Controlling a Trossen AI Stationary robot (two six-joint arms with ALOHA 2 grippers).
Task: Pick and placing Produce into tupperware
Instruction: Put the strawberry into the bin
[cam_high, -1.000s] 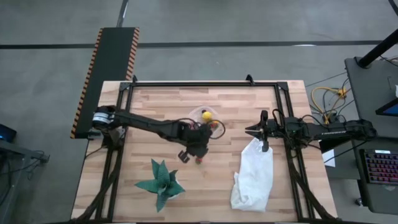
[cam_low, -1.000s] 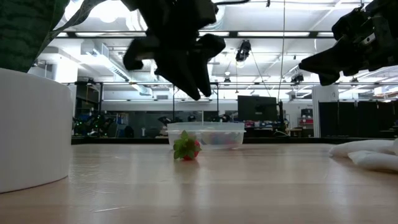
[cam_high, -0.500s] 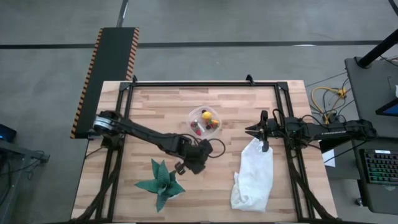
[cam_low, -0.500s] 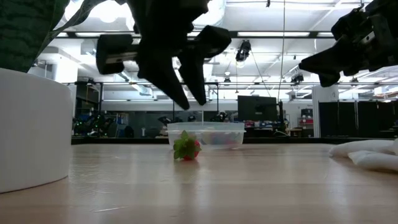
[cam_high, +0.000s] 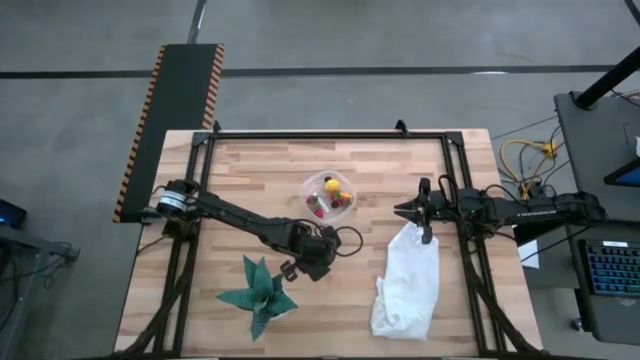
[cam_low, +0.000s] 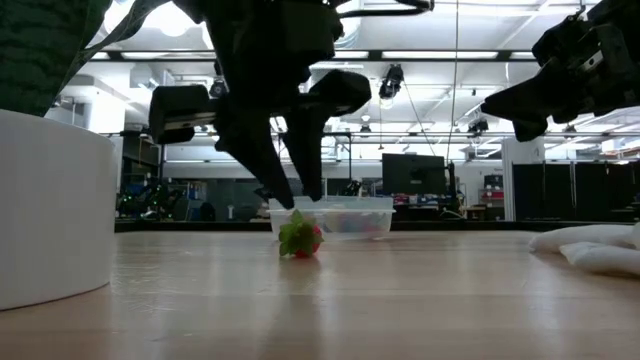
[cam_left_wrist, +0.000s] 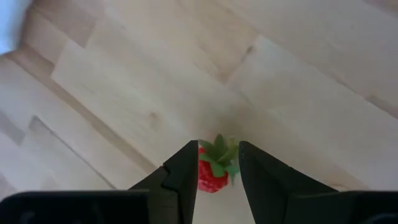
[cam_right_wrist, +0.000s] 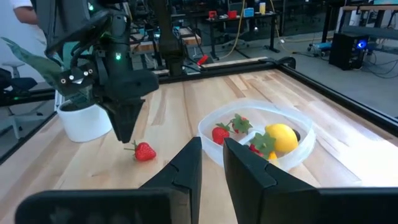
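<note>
Left wrist view showed the left gripper poised directly over a lone strawberry, its dark fingers spread to either side, apparently to close on the glossy red fruit with its green leafy cap. That berry lay on the pale wooden table, near the clear rounded tupperware already holding other produce. The right gripper, fingers nearly closed and holding nothing, waited above the white cloth bag.
</note>
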